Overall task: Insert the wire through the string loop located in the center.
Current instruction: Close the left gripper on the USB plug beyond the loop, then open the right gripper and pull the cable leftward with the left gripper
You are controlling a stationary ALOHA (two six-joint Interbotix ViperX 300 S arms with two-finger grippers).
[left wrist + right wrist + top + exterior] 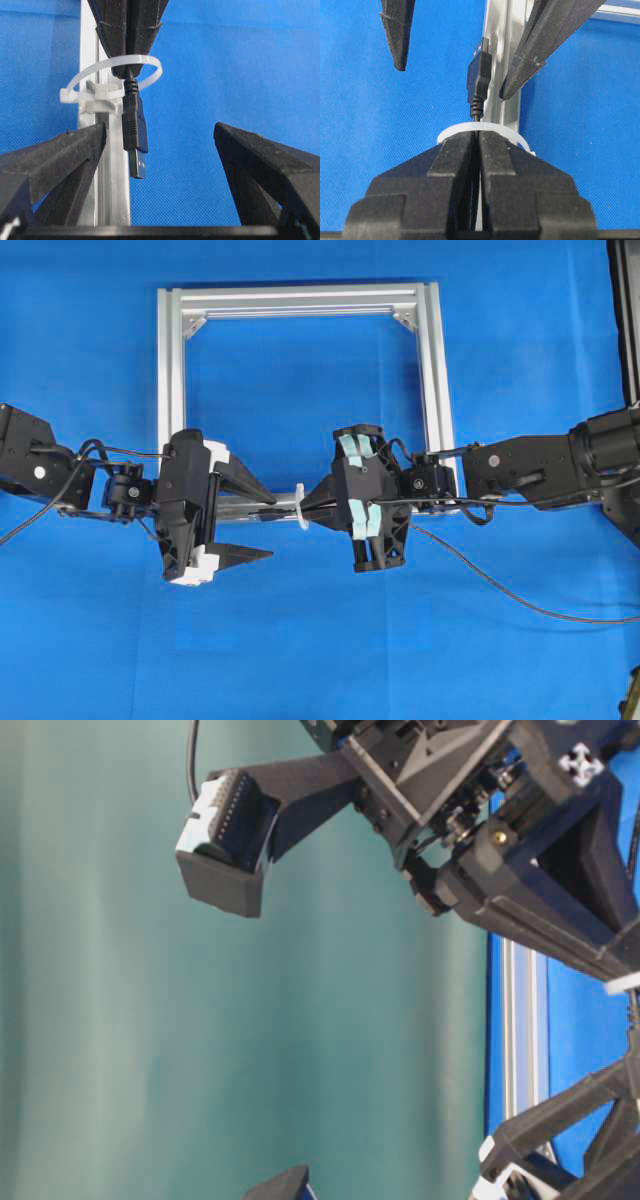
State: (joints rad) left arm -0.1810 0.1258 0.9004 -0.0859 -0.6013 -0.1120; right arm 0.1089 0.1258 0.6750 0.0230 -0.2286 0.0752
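Over the front rail of the silver aluminium frame (300, 302), a square of grooved extruded bars lying flat on the blue cloth-covered tabletop (300, 640), the two hands meet tip to tip. The string loop (131, 64) is a thin white plastic ring, smooth and slightly translucent, standing upright from a small ribbed white clip on that rail. The right hand (478, 142), matte black with layered printed ridges and pale green tape on its housing, is clamped tight on the wire (479, 75), its two blunt fingers pressed together with the cable pinched between them right at the loop. The wire's end is a black moulded rectangular plug with a ribbed strain relief and a flat metallic tip; in the left wrist view the plug has passed through the ring and hangs on the left hand's side of it. The left hand (160, 145) is spread wide, its wedge-shaped black fingers on either side of the plug without touching it. In the overhead view the rest of the thin black cable trails in a loose curve across the cloth to the right.
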